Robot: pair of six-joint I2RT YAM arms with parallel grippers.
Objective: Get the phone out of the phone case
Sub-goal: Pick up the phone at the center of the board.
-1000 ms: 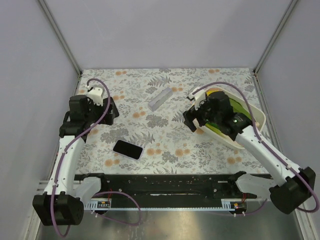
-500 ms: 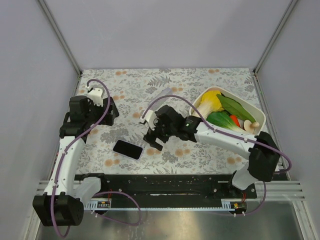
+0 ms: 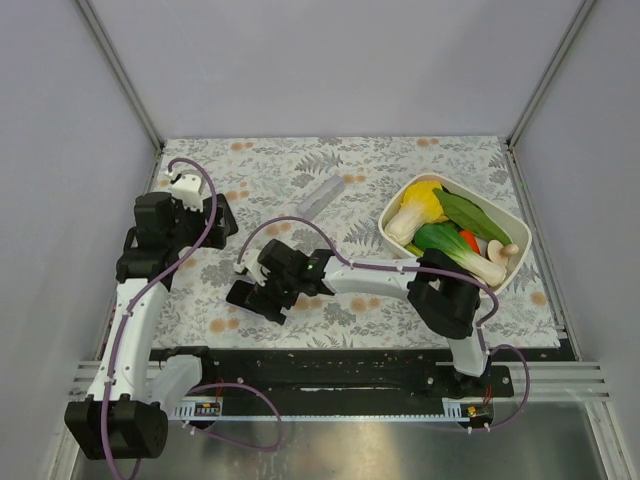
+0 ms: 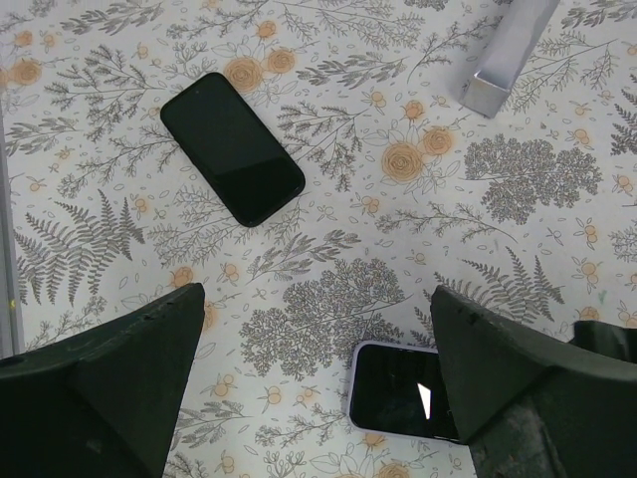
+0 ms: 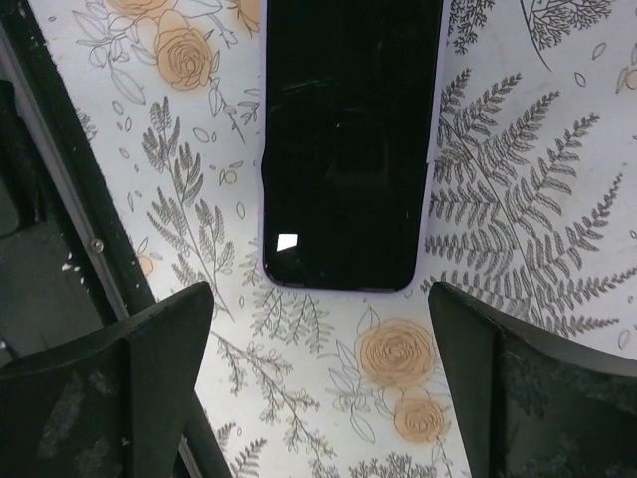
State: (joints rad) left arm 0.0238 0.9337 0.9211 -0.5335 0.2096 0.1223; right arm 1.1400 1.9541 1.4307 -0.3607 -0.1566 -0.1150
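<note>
1. Swinging off the vegetable bowl, the right pincer has crossed the table within the last second and now hangs over the dark phone. The left arm has hardly stirred.
2. That right pincer is spread wide and grips nothing. The phone lies flat, screen up, straight ahead of it. Its near end sits level with the fingertips, centred in the gap and narrower than it. I judge this line-up is deliberate, so that the fingers can come down astride the phone's long edges.
3. A thin pale rim runs round the phone's near end in the right wrist view. It may be the case lip, but I cannot tell for sure.
4. The left pincer is released too, empty, and held high off the cloth. A second handset with a pale border lies just under its right finger, partly hidden by it. A silver bar lies well ahead on that same side.
5. The right arm's approach suggests the dark phone is the task's thing. The frames alone do not settle which of the two handsets wears the case.
6. Nothing is separated yet. Peeling a case likely needs one pincer to pin it and the other to pry, which would explain the left one waiting open nearby.
</note>
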